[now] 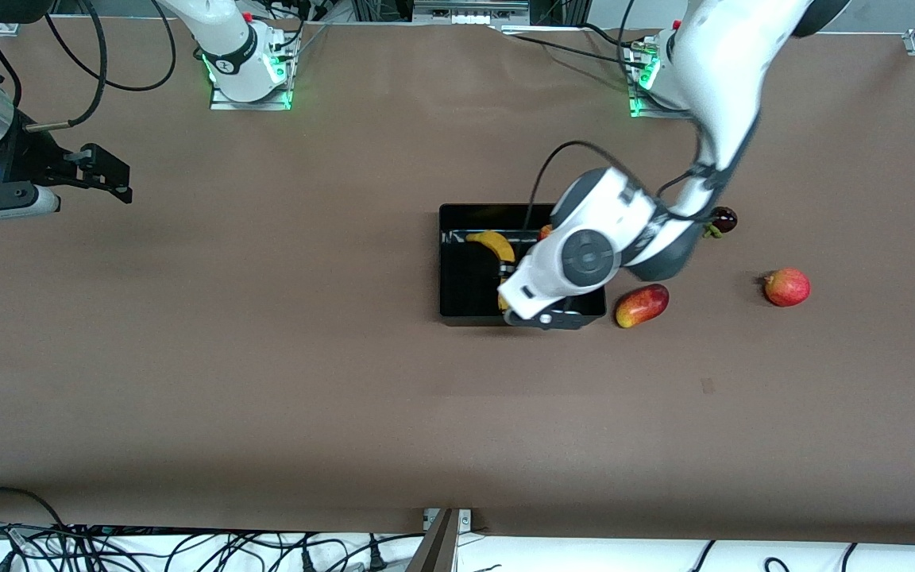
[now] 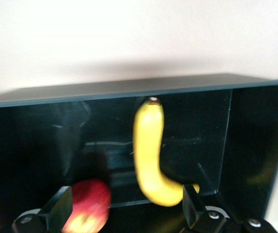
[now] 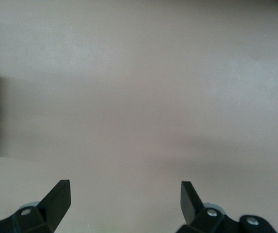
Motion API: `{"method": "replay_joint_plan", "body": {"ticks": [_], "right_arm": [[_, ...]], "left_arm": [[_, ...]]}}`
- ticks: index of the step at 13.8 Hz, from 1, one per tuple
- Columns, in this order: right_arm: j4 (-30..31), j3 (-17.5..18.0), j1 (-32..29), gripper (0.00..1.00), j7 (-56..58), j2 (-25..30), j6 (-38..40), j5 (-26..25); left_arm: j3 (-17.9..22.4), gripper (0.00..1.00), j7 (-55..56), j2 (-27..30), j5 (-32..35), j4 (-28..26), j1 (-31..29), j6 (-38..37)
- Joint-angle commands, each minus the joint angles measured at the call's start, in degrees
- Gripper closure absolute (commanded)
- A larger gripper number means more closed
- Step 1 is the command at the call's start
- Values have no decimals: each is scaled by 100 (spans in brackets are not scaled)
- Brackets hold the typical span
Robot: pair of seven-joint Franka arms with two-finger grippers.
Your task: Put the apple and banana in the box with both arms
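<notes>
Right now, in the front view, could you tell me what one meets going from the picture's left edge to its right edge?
right gripper → box → banana → mango → dark fruit → pink-red fruit.

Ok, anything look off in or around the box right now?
Nothing stands out. The banana and apple lie inside the upright box; the left gripper hangs open over it, and the right gripper waits open over bare table.
</notes>
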State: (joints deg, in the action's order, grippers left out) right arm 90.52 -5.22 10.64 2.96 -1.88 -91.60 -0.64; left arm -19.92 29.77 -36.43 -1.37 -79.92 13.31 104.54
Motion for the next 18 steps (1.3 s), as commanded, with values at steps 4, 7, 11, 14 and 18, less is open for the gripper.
{"method": "replay_joint_plan", "body": {"ticks": [4,7,11,14,18], "right_arm": [[-105,21,-9,0,-41,-32,37,-50],[-105,21,-18,0,-41,-32,37,-41],[-114,13,-18,0,-41,-32,28,-33],[-105,13,-27,0,-41,-32,28,-33],[-105,13,-27,0,-41,-32,28,-24]], "left_arm": [[14,0,-1295,1024,241,704,-1153,-2048],[276,0,-1648,1452,374,1006,-1384,-2588],[1567,0,-2703,2848,322,-282,-1094,-1801],[1763,0,-2757,3677,286,-1226,-1094,-1515],[1763,0,-2766,3713,278,-1324,-1129,-1533]]}}
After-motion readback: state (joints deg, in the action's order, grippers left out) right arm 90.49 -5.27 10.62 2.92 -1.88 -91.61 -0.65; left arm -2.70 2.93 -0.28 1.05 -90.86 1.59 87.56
